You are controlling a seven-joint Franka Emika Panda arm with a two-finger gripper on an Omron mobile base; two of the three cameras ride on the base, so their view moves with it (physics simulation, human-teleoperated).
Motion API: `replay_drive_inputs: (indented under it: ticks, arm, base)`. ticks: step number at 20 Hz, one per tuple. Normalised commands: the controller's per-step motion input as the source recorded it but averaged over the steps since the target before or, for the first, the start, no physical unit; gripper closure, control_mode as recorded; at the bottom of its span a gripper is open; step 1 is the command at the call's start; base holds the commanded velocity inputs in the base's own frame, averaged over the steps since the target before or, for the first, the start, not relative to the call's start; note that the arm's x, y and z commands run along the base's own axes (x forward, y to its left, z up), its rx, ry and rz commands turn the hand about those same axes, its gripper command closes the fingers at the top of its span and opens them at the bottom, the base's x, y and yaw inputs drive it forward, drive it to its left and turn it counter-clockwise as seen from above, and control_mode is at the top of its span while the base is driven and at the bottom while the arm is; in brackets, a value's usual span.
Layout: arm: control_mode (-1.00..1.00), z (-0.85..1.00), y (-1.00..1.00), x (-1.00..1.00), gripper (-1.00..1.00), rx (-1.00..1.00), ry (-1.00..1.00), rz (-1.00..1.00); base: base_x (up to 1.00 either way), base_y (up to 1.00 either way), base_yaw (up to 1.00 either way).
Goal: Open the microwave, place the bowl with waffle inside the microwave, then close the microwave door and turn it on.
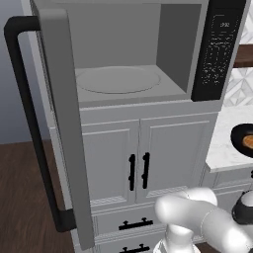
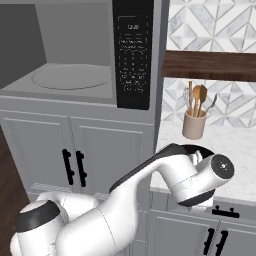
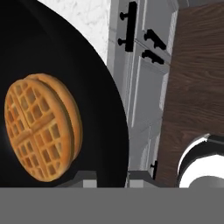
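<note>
While the wide grey-framed microwave door stood swung open | large grey built-in microwave showed a bare round turntable | gripper was clamped on the rim of the shallow black bowl with golden waffle at the white marble counter edge.

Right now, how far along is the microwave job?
Done: the microwave door is swung wide open, and the turntable is bare. In hand: the end effector is shut on the rim of the bowl with waffle, which sits at the marble counter edge. Left: carry the bowl into the microwave, close the door, press the button panel.
</note>
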Motion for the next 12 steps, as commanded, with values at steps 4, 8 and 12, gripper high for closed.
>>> replay_drive_inputs:
  ticks: [4,8,12]
  arm:
    - [-1.00,0.68,0.27,-0.21,1.00,0.00,0.00,-0.03]
    - [-1.00,0.46,0.06,-0.32,1.00,0.00,-0.06,0.00]
    - [-1.00,0.41,0.09,-0.28,1.00,0.00,-0.06,0.00]
  base:
    - [0.00,0.00,0.00]
    - [0.00,0.00,0.00]
    - [0.00,0.00,0.00]
